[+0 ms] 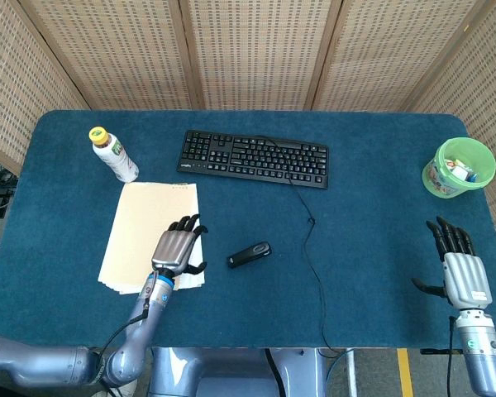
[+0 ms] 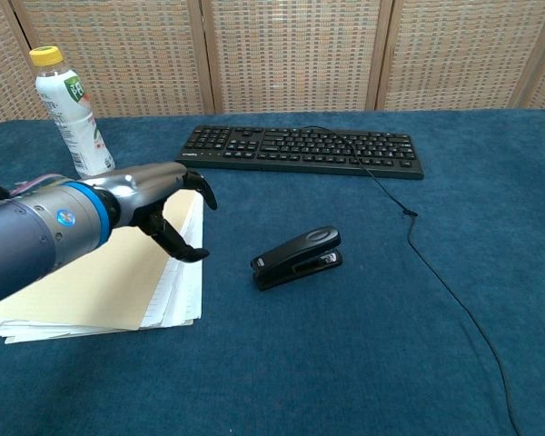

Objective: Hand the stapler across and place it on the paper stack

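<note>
A black stapler lies on the blue table, just right of the cream paper stack. My left hand hovers over the stack's right edge, fingers spread and holding nothing, a short way left of the stapler. At the table's right front, my right hand stands open with fingers pointing up, far from the stapler. The chest view does not show it.
A black keyboard lies at the back; its cable runs to the front edge, right of the stapler. A bottle stands behind the stack. A green tub sits far right.
</note>
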